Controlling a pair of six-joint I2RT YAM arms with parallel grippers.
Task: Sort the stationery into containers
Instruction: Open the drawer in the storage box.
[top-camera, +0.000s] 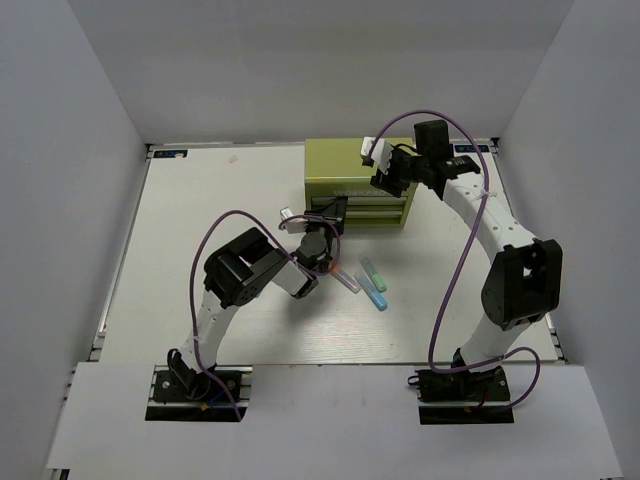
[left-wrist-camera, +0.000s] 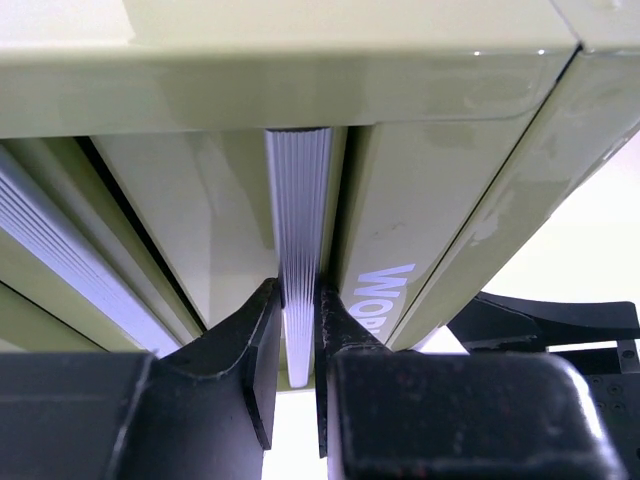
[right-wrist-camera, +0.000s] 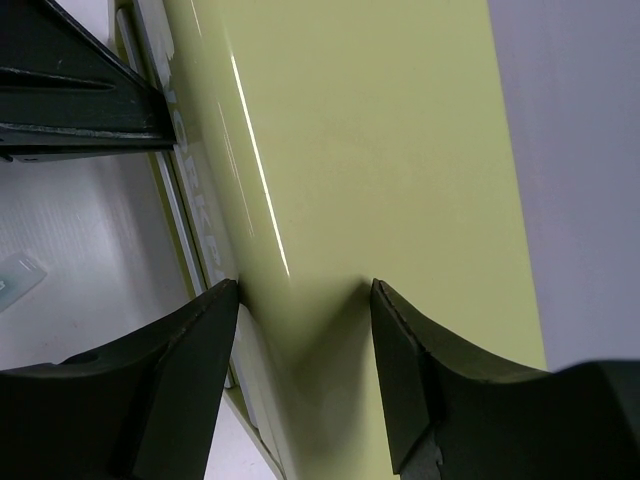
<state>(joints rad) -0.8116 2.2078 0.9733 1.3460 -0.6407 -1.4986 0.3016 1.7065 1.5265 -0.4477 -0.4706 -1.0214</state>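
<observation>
The olive-green chest stands at the back middle of the table. My left gripper is at its front, shut on the ribbed silver handle of a drawer; both fingers pinch the handle's end. My right gripper is open, its jaws spread over the chest's flat top near the front edge, holding nothing. Three pens lie in front of the chest: a pale lilac one with an orange end, a green-tipped teal one and a blue one.
White walls close in the table at the back and on both sides. The left arm's wrist hangs just left of the pens. The left gripper shows as black bars in the right wrist view.
</observation>
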